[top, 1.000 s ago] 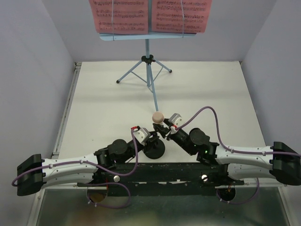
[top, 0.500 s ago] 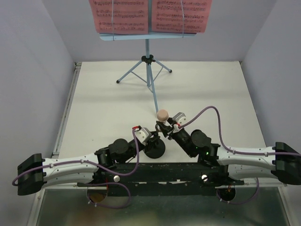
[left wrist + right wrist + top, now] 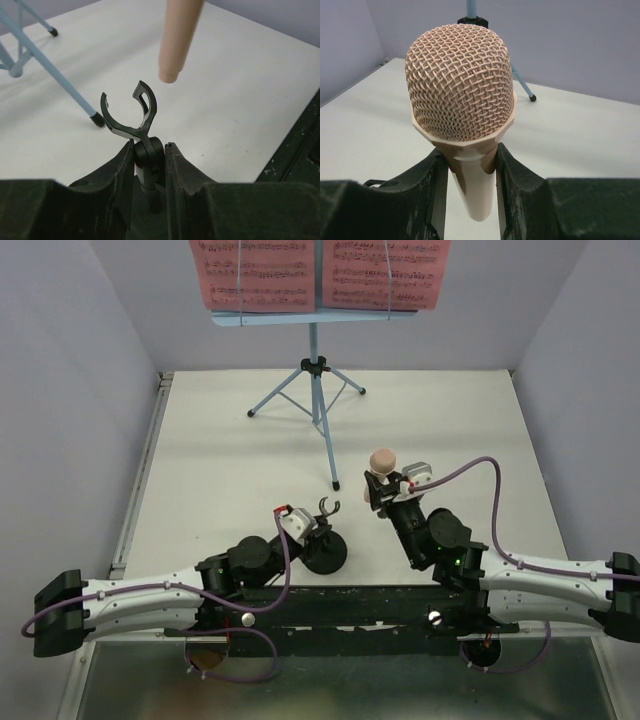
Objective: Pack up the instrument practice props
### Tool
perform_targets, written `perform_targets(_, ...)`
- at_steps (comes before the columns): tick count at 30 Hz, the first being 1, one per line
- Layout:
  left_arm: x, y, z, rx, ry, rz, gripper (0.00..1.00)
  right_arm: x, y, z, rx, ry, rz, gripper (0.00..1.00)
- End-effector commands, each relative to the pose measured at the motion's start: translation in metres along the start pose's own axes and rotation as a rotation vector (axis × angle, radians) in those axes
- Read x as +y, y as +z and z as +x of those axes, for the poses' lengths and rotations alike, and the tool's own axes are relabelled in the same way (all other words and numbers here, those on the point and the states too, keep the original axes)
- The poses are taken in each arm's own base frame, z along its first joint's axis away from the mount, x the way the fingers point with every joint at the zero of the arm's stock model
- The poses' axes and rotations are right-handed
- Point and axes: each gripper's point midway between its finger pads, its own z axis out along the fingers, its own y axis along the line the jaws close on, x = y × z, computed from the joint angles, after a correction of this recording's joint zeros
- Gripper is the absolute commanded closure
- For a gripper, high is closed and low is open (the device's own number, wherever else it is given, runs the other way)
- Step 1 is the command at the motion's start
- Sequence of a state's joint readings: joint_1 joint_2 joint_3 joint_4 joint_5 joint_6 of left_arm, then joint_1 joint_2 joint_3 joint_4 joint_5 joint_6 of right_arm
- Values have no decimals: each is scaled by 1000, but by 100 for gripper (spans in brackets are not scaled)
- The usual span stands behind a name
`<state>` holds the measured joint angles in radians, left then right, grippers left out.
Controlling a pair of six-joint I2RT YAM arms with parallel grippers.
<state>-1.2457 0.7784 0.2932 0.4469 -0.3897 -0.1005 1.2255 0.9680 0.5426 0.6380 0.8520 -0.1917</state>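
right gripper [image 3: 470, 167] pinches mic [image 3: 460, 80] in the air, out of and near the mic stand [image 3: 127, 117] that my left gripper [image 3: 149, 150] clamps by its post; music stand [image 3: 314, 390] and pages [image 3: 255, 275] not yet packed.

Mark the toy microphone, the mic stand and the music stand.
toy microphone [image 3: 460, 85]: right wrist view, mesh head.
mic stand [image 3: 149, 154]: left wrist view, neck under the clip.
music stand [image 3: 314, 345]: top external view, blue pole.

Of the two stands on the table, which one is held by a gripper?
The short black mic stand: the left gripper clamps its neck. The light-blue music stand stands free at the back, touched by neither gripper.
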Motion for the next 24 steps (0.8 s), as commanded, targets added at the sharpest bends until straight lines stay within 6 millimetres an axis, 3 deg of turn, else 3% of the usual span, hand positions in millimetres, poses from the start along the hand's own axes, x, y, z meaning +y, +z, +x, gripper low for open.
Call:
perform_targets(1, 56, -19, 12, 52, 27, -293, 100, -12, -6, -17, 19, 87, 39, 99)
perform_targets(11, 144, -73, -4, 9, -32, -733, 100, -11, -17, -2, 45, 121, -9, 99)
perform_targets(20, 227, -138, 7, 108, -88, -1247, 100, 1, -18, 7, 61, 160, -61, 99)
perform_targets(24, 262, -154, 2, 47, -155, -1363, 100, 5, -21, 9, 63, 187, -86, 99)
